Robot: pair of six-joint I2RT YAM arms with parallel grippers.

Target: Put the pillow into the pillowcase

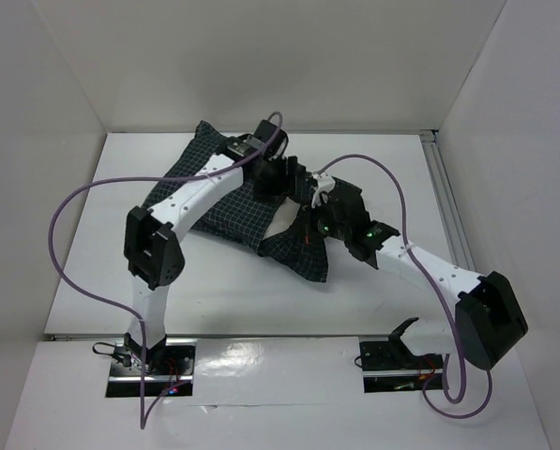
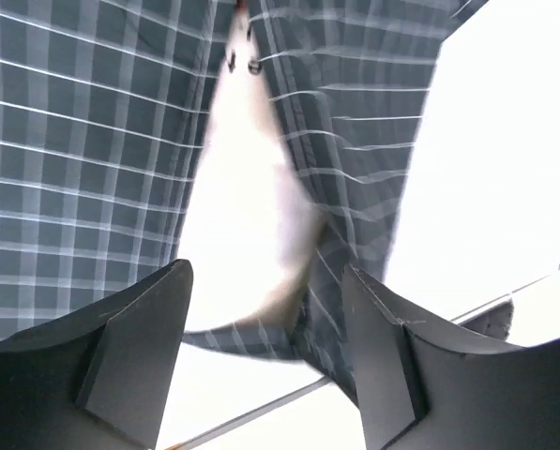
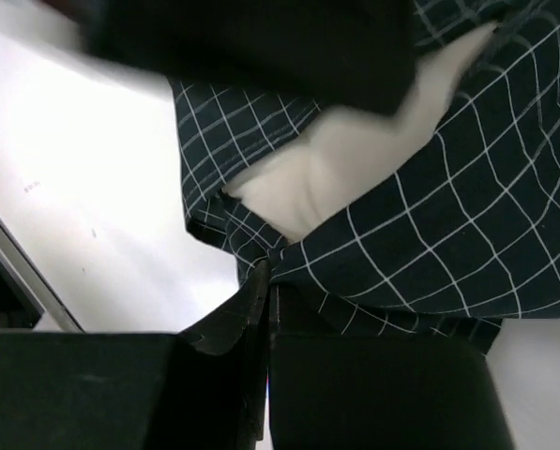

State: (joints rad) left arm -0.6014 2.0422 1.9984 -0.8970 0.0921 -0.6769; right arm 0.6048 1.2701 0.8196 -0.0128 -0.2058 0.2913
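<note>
The navy checked pillowcase (image 1: 214,202) lies crumpled in the middle of the table. The cream pillow (image 1: 281,222) shows at its open mouth, mostly covered by the cloth. My left gripper (image 1: 281,178) hovers over the mouth. In the left wrist view it (image 2: 265,291) stands open, with the pillow (image 2: 247,187) and the pillowcase (image 2: 73,141) below and nothing between its fingers. My right gripper (image 1: 315,222) is at the mouth's right side. In the right wrist view it (image 3: 268,277) is shut on the pillowcase (image 3: 448,244) hem, just below the exposed pillow (image 3: 326,173).
White walls enclose the table at the back and both sides. A metal rail (image 1: 448,202) runs along the right edge and another (image 1: 261,336) along the near edge. Purple cables (image 1: 68,244) loop off both arms. The left arm's dark blurred body (image 3: 261,47) fills the top of the right wrist view.
</note>
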